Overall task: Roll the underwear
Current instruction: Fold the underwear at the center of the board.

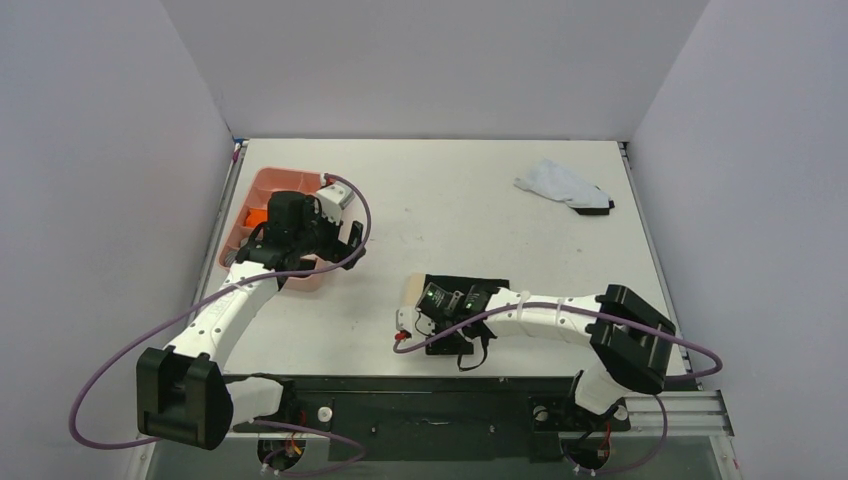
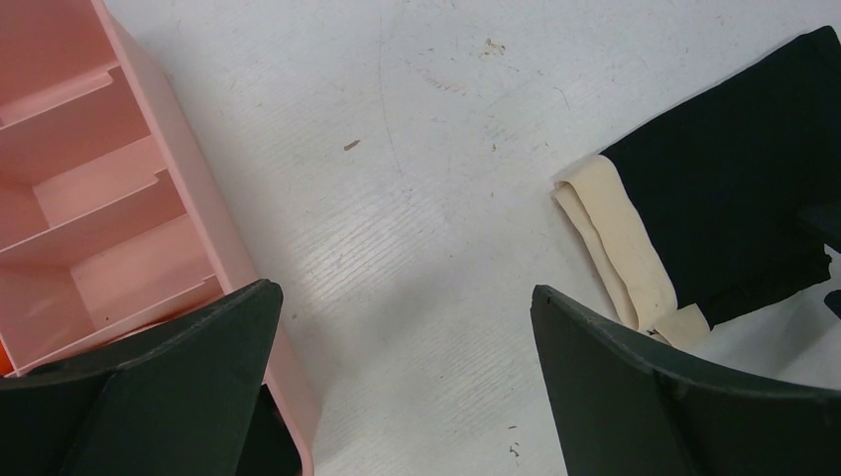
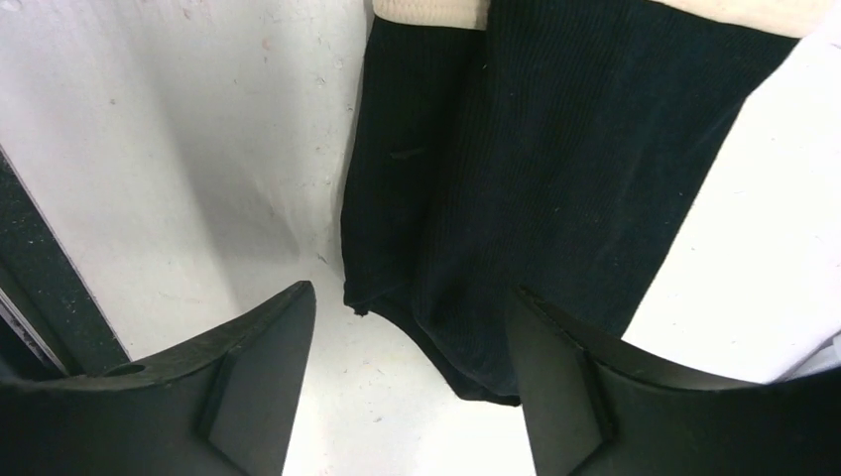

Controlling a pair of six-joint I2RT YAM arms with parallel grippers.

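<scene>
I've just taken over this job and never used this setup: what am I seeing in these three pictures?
Two robot arms are bolted at the near edge of a table. The wide picture looks down from above and behind them; the other two come from a camera on each wrist. The left end effector is open at the edge of a pink tray holding an orange item. The right end effector is open over black underwear with a beige waistband. A white cloth lies at the far right. Nothing is held.
</scene>
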